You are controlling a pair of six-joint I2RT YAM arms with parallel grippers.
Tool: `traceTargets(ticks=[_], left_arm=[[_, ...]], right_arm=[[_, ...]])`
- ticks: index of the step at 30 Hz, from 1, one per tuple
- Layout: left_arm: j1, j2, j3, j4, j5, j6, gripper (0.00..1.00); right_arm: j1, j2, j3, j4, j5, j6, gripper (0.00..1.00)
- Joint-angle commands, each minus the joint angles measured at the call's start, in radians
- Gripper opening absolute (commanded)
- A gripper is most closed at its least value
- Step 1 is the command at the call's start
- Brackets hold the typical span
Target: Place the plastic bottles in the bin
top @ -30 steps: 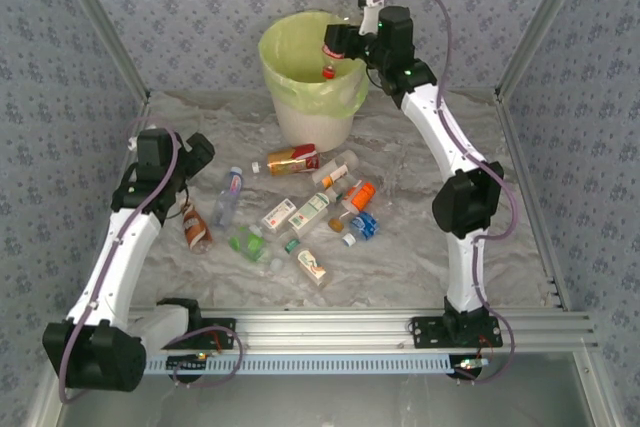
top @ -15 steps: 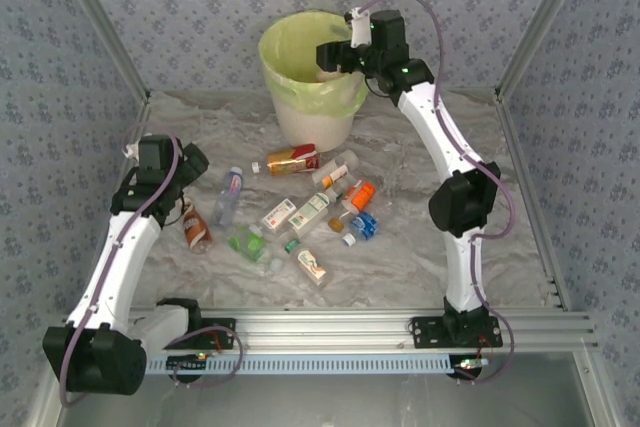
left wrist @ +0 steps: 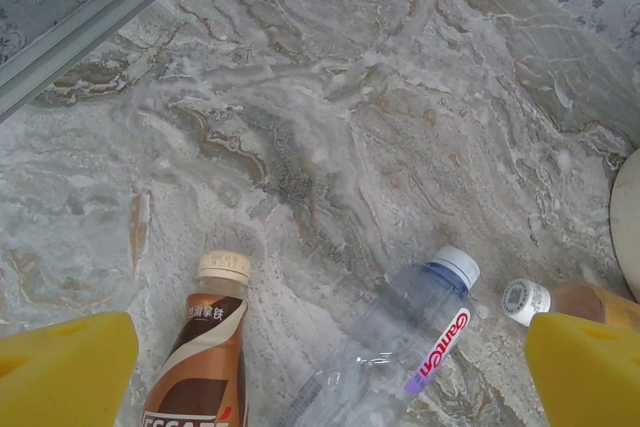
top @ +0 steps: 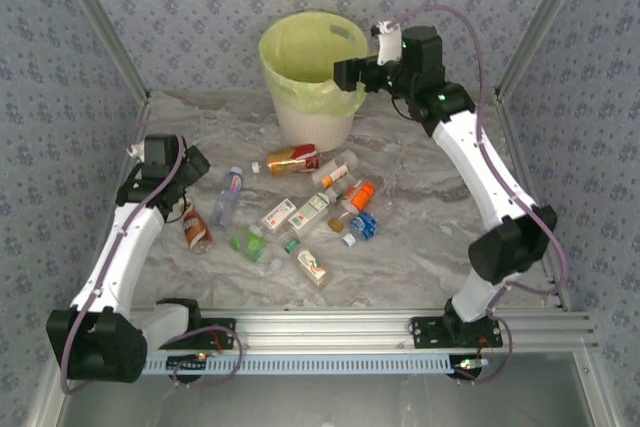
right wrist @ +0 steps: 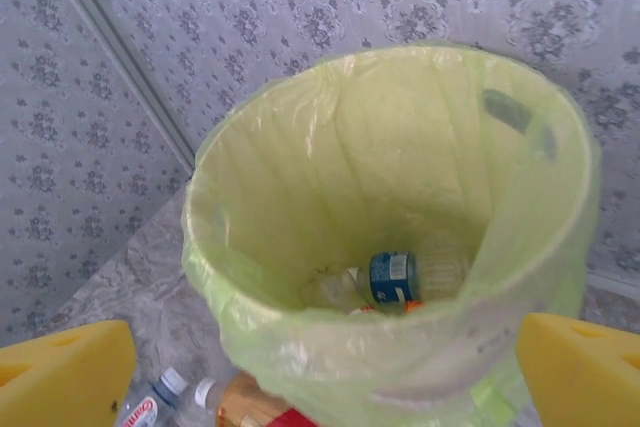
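A marbled grey table (top: 430,237) carries everything. The bin (top: 310,122) stands at twelve o'clock; plastic bottles (top: 309,211) lie scattered mid-table.

Bin (top: 312,125): round, white, yellow-green bag liner, upright at far side of table. At its bottom a clear bottle with blue label (right wrist: 405,277) lies on its side. Other bottles (top: 310,211) lie scattered on the table before the bin; brown coffee bottle (left wrist: 205,347) and clear water bottle (left wrist: 400,332) leftmost, side by side
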Motion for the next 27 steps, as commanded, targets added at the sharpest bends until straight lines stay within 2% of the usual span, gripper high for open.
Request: traceTargets(ticks=[1, 7, 11, 17, 21, 27], left_arm=[[0.008, 0.018, 0.023, -0.006, 0.006, -0.011, 0.99], [0.013, 0.049, 0.026, -0.011, 0.001, -0.035, 0.99], [0.025, 0.057, 0.027, -0.021, 0.001, -0.051, 0.99], [0.060, 0.064, 0.040, -0.095, -0.044, -0.027, 0.99], [0.088, 0.075, 0.036, -0.205, -0.069, -0.030, 0.99], [0.173, 0.085, -0.031, -0.217, 0.039, -0.041, 0.99]], right_arm=[[-0.004, -0.099, -0.102, 0.051, 0.080, 0.031, 1.00], [-0.008, -0.275, -0.354, 0.065, 0.224, 0.105, 1.00], [-0.009, -0.384, -0.507, 0.058, 0.391, 0.232, 1.00], [-0.012, -0.492, -0.655, -0.019, 0.479, 0.223, 1.00], [-0.014, -0.536, -0.713, -0.057, 0.513, 0.262, 1.00], [-0.016, -0.612, -0.830, 0.051, 0.569, 0.378, 1.00]])
